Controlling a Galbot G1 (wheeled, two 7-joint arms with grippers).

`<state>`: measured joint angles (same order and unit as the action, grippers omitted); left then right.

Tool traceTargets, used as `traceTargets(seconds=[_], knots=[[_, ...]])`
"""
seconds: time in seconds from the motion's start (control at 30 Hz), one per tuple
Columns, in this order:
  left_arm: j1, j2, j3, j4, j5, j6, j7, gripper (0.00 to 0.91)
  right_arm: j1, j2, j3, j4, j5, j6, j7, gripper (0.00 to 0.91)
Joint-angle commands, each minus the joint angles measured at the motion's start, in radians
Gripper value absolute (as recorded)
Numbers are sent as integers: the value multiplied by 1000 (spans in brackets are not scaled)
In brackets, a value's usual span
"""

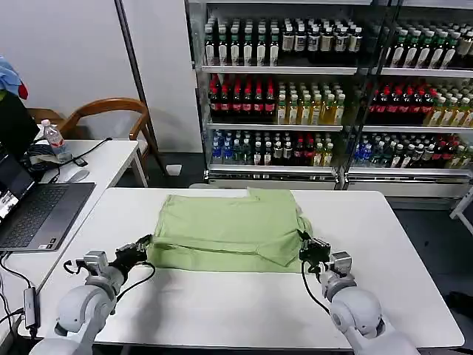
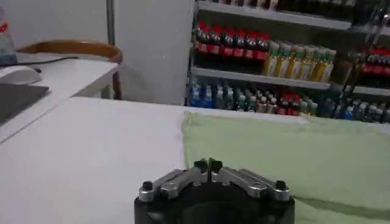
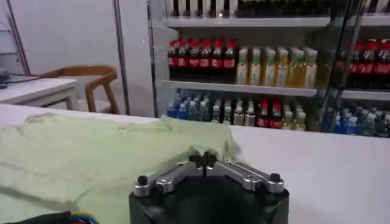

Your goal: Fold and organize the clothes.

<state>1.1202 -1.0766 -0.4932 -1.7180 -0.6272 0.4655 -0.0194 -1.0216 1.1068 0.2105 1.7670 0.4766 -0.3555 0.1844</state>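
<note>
We are sitting mid-fold: left gripper (image 1: 140,248) at nine o'clock, right gripper (image 1: 312,250) at three (both closed, seemingly empty) beside the shirt (image 1: 225,233); next, regrasping its edges.

Polo shirt (image 1: 225,233) lies flat on the white table (image 1: 222,303), centred left to right, toward the far half. Left gripper (image 1: 140,248) above the table at the shirt's near-left corner, just beside the edge. Right gripper (image 1: 312,250) at the near-right corner, touching the fabric edge. Second table (image 1: 111,159) to the far left carries a laptop (image 1: 33,214) and a bottle (image 1: 53,139). Chair (image 1: 111,111) behind it. Drink shelves (image 1: 332,96) stand beyond the far edge.
</note>
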Motion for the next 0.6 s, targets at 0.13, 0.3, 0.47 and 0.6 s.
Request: traceTargets(seconds=[0.13,0.3,0.47,0.6], knots=[[-64,7,22,91,28,-22,-10,907,53,17,-7,-94,-44,37,3,907],[16,36,-10,-15,19,-17,-18,907,-10,-32,31,-13,-42,18,13,907],[118,58,-31,-125,23,-21,-32,907,-119,-77,61,81,2,-4,24,907],[201,70,-35,-187,61,12,-21,907,-222,-92,80,137,10,-31,22,907]])
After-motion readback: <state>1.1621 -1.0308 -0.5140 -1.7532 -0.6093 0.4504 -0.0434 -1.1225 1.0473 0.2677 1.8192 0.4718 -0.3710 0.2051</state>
